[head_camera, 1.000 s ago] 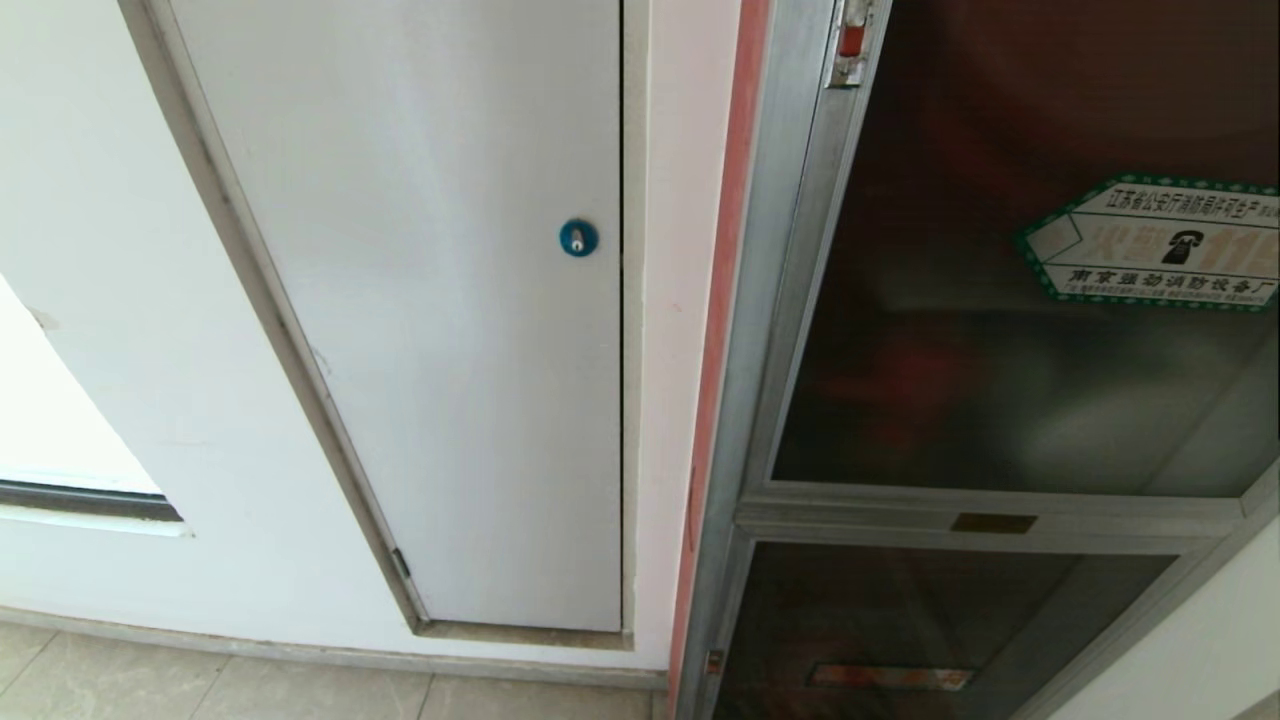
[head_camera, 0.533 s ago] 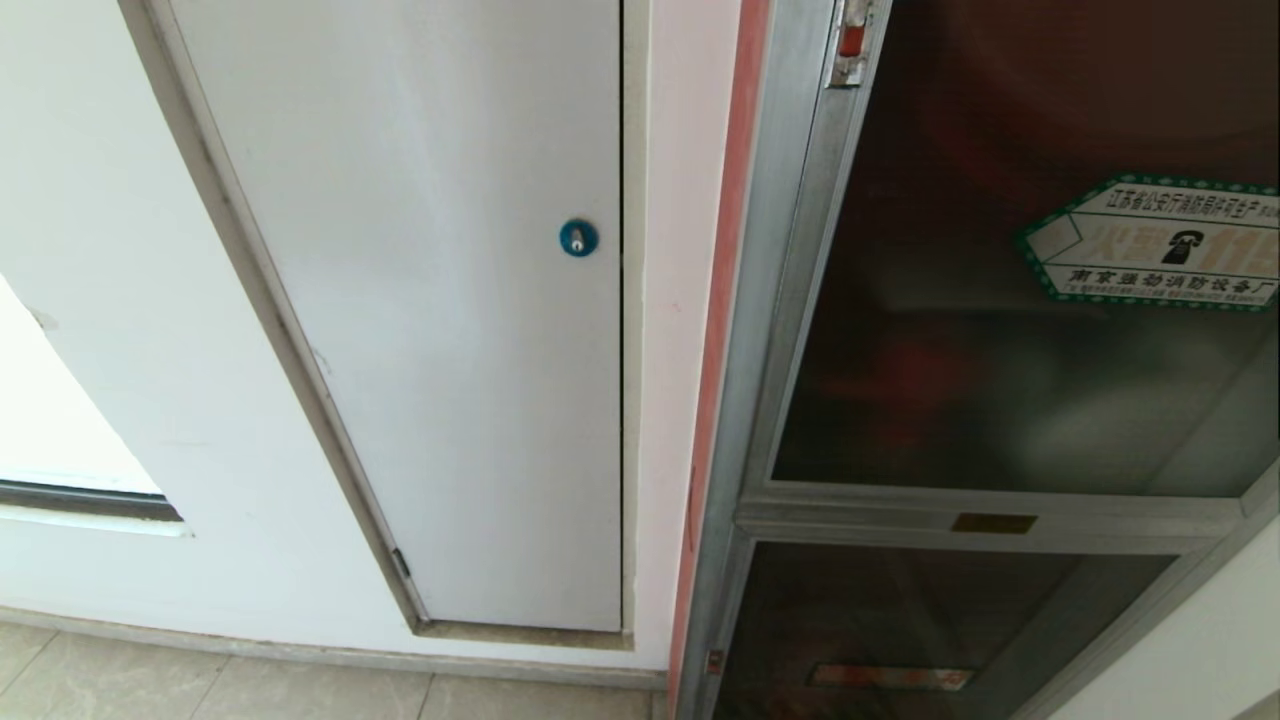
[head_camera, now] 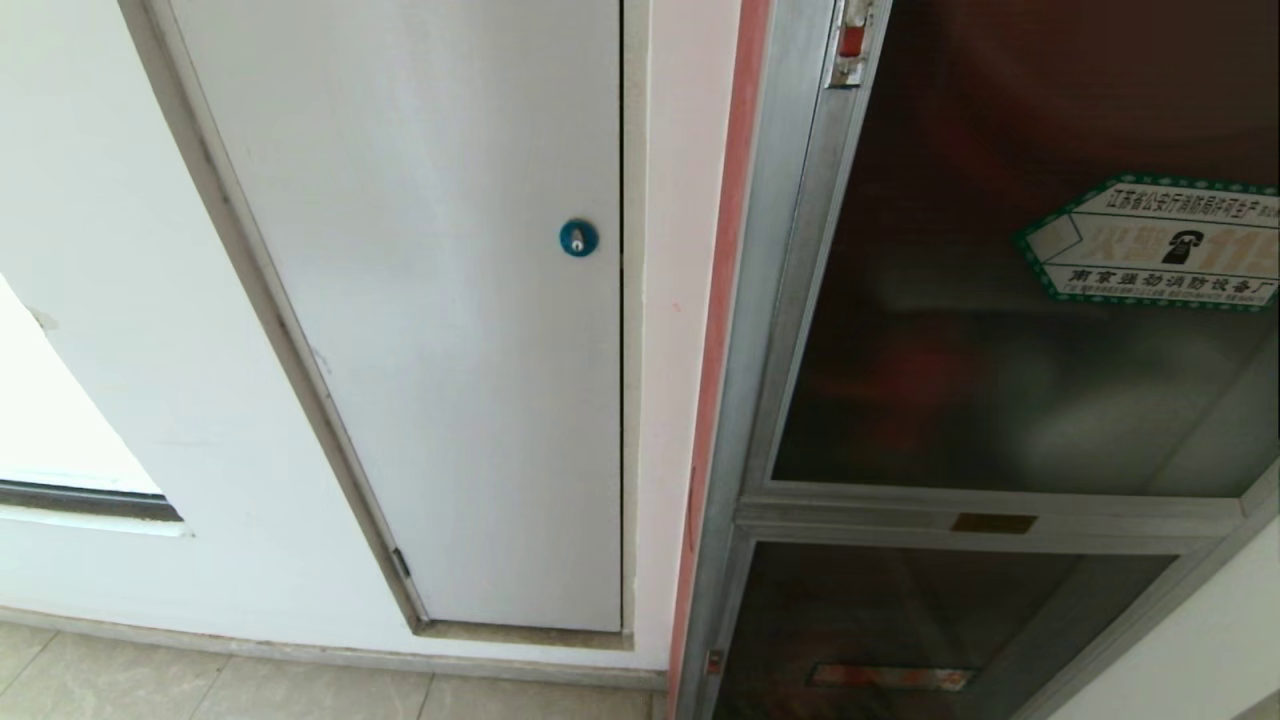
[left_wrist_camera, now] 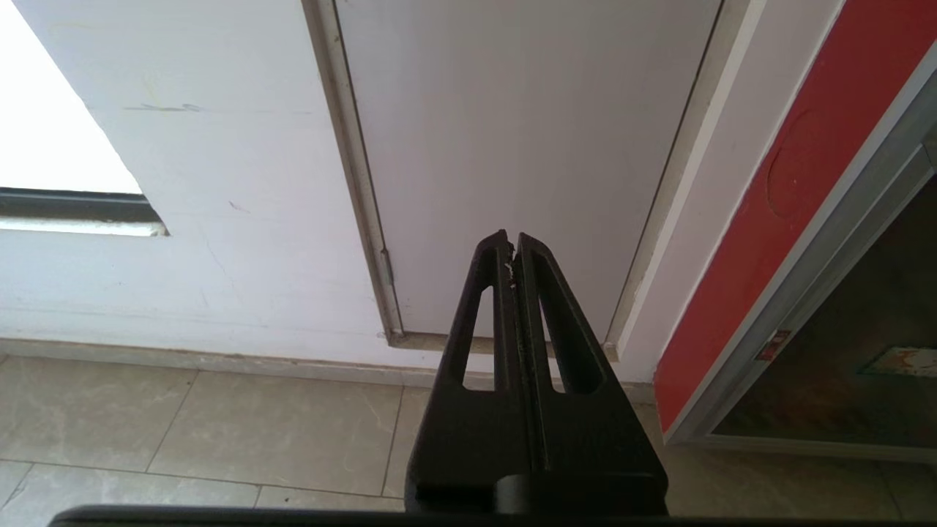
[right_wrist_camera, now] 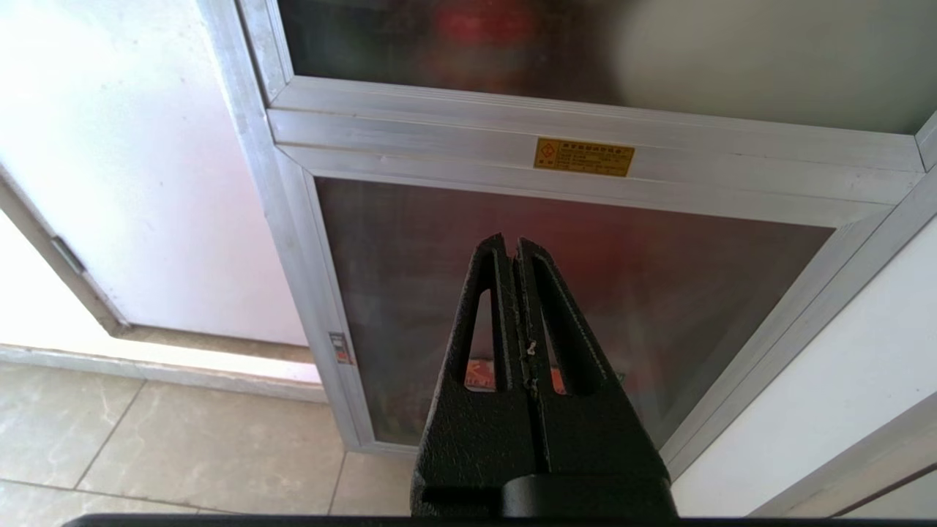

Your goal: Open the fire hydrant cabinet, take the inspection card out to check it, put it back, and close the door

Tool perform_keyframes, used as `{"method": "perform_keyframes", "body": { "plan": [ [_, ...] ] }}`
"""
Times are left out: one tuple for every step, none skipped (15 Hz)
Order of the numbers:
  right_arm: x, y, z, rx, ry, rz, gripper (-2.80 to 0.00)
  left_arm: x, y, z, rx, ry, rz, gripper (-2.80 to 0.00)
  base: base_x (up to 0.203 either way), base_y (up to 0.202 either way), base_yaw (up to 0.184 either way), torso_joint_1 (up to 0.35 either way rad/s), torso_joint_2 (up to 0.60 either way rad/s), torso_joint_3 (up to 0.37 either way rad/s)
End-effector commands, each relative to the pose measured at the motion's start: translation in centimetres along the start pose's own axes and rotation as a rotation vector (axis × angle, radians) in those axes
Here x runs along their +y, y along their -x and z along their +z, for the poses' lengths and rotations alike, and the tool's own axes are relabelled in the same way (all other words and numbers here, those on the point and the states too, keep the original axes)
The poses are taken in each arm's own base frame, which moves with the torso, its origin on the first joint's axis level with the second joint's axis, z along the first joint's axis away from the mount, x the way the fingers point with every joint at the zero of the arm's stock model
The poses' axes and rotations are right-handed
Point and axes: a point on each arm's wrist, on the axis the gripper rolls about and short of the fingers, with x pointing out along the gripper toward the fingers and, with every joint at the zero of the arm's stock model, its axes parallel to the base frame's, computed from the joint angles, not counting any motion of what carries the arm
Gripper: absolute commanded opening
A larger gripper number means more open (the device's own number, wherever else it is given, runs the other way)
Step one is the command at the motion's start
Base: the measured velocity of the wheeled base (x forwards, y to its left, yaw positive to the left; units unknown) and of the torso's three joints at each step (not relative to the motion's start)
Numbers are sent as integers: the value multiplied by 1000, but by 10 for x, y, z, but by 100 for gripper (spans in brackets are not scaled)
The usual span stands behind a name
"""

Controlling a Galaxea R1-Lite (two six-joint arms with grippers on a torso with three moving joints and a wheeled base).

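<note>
Here's the fire hydrant cabinet (head_camera: 790, 300) at the right of the scene, its silver frame set in the wall, and the door (head_camera: 1000, 330) of dark tinted glass sits closed, green-edged phone sticker (head_camera: 1160, 242) on it. Left of it, a plain white panel door (head_camera: 450, 350) with a round blue lock (head_camera: 578, 237). Both grippers sit low and near. The left gripper (left_wrist_camera: 512, 241), fingers pressed together, faces the white panel. The right gripper (right_wrist_camera: 512, 245), fingers together and empty, faces the smaller lower glass panel (right_wrist_camera: 585, 293), clear of the door above
</note>
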Motion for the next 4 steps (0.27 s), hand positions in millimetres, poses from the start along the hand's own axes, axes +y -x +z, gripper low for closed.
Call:
{"method": "perform_keyframes", "body": {
  "plan": [
    [0, 0, 0, 0, 0, 1, -280, 0, 0, 0, 2, 0, 0, -280, 0, 0, 0, 0, 0, 0],
    [0, 0, 0, 0, 0, 1, -280, 0, 0, 0, 2, 0, 0, -280, 0, 0, 0, 0, 0, 0],
    [0, 0, 0, 0, 0, 1, -280, 0, 0, 0, 1, 0, 0, -280, 0, 0, 0, 0, 0, 0],
    [0, 0, 0, 0, 0, 1, -280, 0, 0, 0, 1, 0, 0, -280, 0, 0, 0, 0, 0, 0]
  ]
}}
